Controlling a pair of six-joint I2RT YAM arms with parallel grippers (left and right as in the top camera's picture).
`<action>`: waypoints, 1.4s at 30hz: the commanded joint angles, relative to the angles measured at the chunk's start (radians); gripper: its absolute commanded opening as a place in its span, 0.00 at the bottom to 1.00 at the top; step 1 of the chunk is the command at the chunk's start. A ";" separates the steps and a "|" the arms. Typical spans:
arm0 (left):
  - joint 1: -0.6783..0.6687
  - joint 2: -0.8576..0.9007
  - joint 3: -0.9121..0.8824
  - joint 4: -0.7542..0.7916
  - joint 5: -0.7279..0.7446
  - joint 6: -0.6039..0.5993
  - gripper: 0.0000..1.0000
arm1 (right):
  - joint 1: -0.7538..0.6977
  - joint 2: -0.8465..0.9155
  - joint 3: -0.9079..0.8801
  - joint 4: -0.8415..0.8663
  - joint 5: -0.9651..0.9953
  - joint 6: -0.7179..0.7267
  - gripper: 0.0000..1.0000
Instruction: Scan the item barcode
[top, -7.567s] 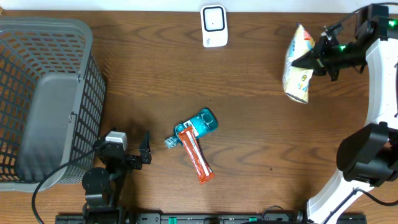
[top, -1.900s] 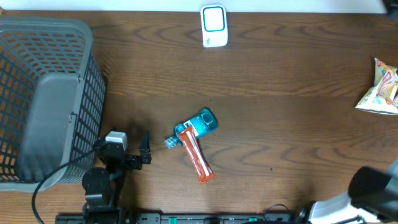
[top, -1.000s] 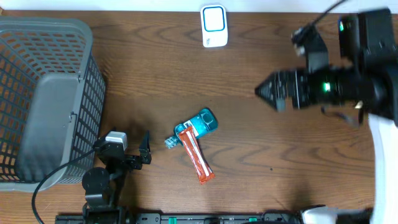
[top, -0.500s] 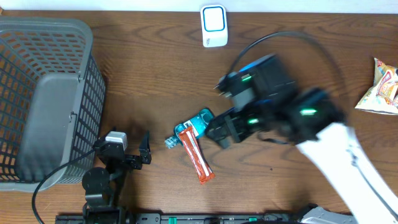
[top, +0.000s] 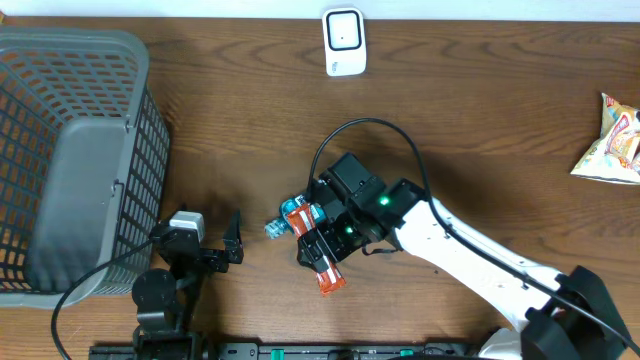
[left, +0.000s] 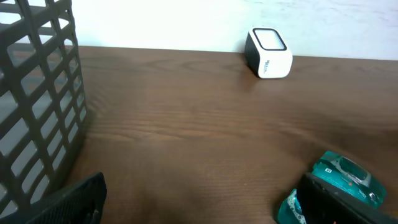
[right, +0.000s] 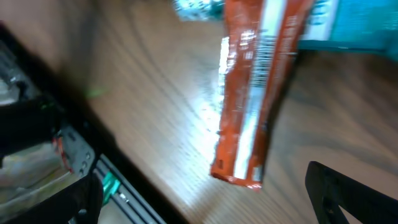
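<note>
The right arm reaches in from 4 o'clock to just below the middle of the table. The right gripper hangs over the orange packet with its claw spread wide, one finger on each side of the packet and neither touching it. The packet lies flat, its long axis running from 11 to 5 o'clock in the overhead view. Its barcode faces up in the right wrist view. Its 11 o'clock end rests against a teal pack, which sits just to the 12 o'clock side of it.

The scanner stands at the table's 12 o'clock edge, well apart from the packet. The basket fills the 9 o'clock side. A snack bag lies at the 3 o'clock edge.

The left gripper is raised near 7 o'clock, between the basket and the packet, claw spread and holding nothing. From its wrist view the teal pack shows at 4 o'clock and the scanner at 1 o'clock.
</note>
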 joint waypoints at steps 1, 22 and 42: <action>0.000 -0.003 -0.027 -0.014 0.005 0.006 0.98 | 0.004 0.043 -0.006 0.004 -0.162 -0.145 0.99; 0.000 -0.003 -0.027 -0.014 0.005 0.006 0.98 | 0.034 0.114 -0.006 0.054 -0.032 -0.171 0.99; 0.000 -0.003 -0.027 -0.014 0.005 0.006 0.98 | 0.252 0.170 -0.006 0.174 0.734 0.465 0.88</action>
